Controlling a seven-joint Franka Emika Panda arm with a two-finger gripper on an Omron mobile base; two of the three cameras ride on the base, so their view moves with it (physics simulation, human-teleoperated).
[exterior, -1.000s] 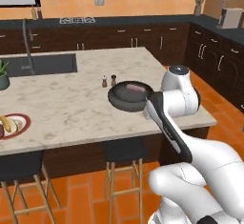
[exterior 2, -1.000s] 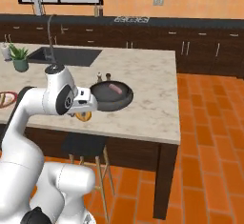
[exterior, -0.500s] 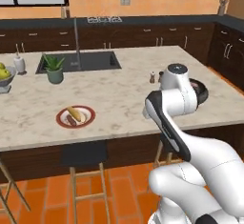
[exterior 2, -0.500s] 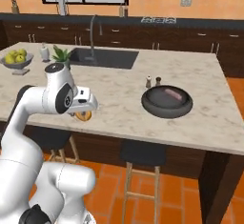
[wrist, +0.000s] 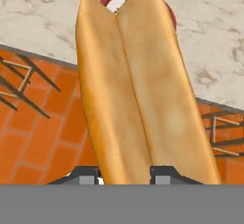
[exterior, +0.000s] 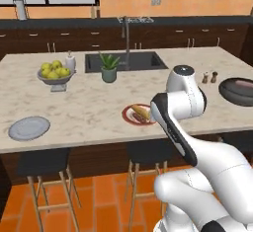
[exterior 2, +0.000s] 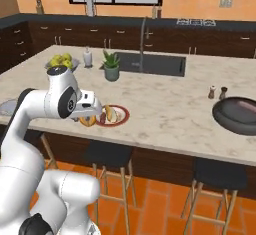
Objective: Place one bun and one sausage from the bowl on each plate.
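Observation:
My gripper [wrist: 125, 175] is shut on a yellow-orange bun [wrist: 138, 89], which stands up large between the dark fingertips [wrist: 88, 175]. In the right base view the gripper [exterior 2: 90, 119] holds that bun [exterior 2: 88, 121] over the counter's front edge, just left of the red-rimmed white plate [exterior 2: 125, 115]. That plate [exterior: 129, 120] carries another bun [exterior: 141, 111] and a dark sausage [exterior: 140, 119]. The grey-blue plate [exterior: 29, 128] lies bare at the left front. The dark bowl [exterior: 231, 96] [exterior 2: 225, 121] sits far right with a pale pink sausage [exterior 2: 245, 106] in it.
A footed bowl of yellow-green fruit [exterior: 54, 73], a potted plant [exterior: 109, 68], the sink and its tap [exterior: 126, 33] stand at the back of the island. Salt and pepper shakers [exterior: 209, 77] sit near the dark bowl. Stools [exterior: 47, 164] stand below the front edge.
The base has driven left along the island, so the whole scene slid right: the dark bowl is now far right and the grey-blue plate has come into view. The bun stays gripped.

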